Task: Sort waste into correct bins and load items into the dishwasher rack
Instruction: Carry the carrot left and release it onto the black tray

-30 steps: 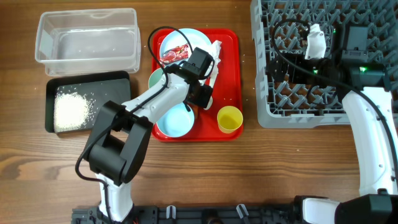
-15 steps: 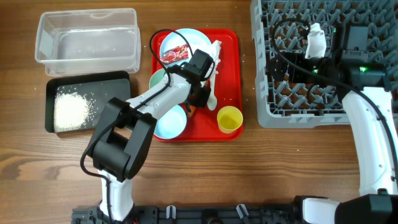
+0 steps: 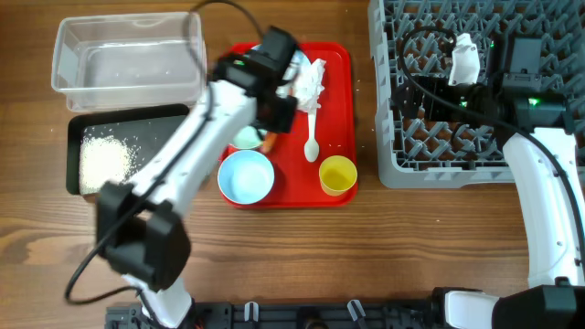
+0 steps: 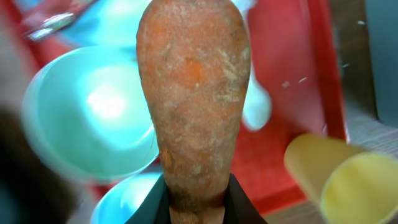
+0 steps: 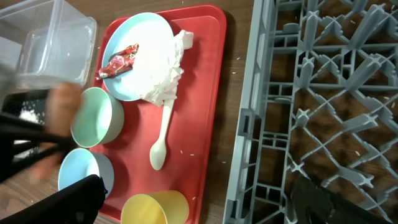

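Orange carrot [image 4: 193,106] gripped by left fingers [image 4: 241,206] above red tray [image 4: 283,81]; right fingers [image 5: 71,200] wide.

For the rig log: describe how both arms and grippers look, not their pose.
Both are alike: white tubular links between chunky black joint housings, with a loose black cable. The left arm ends in a black wrist block; the left gripper has black fingers. The right arm shows small green lights near its wrist; the right gripper has black fingers too. No markings are legible.
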Controlling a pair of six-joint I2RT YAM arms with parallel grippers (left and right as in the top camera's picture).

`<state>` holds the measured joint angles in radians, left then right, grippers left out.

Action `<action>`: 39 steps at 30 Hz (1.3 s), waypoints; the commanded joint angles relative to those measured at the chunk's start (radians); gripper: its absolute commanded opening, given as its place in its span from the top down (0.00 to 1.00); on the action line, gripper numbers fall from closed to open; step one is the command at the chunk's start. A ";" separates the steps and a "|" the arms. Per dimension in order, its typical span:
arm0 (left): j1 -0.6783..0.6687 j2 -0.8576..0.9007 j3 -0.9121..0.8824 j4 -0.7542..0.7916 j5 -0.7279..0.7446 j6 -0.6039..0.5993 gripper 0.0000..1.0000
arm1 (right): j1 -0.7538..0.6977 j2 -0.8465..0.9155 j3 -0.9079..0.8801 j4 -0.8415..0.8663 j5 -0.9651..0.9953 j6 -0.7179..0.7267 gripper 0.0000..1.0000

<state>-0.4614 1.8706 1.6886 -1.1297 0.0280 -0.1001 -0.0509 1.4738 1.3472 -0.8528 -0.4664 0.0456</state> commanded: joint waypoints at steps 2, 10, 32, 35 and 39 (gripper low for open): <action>0.220 -0.053 0.016 -0.168 0.000 -0.039 0.96 | 0.006 0.013 0.019 0.002 0.006 0.007 0.00; 0.526 -0.052 -0.028 -0.274 0.005 -0.047 0.96 | 0.006 0.013 0.019 0.007 0.006 0.007 0.00; 0.576 -0.051 -0.537 0.418 0.005 -0.336 0.93 | 0.006 0.013 0.019 0.014 0.006 0.009 0.00; 0.571 -0.051 -0.542 0.427 0.005 -0.335 0.71 | 0.006 0.013 0.019 0.014 0.006 0.009 0.00; 0.568 -0.051 -0.542 0.423 0.034 -0.334 0.53 | 0.006 0.013 0.019 0.014 0.006 0.010 0.00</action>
<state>0.1131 1.8309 1.1591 -0.7055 0.0319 -0.4248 -0.0509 1.4738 1.3472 -0.8410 -0.4667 0.0456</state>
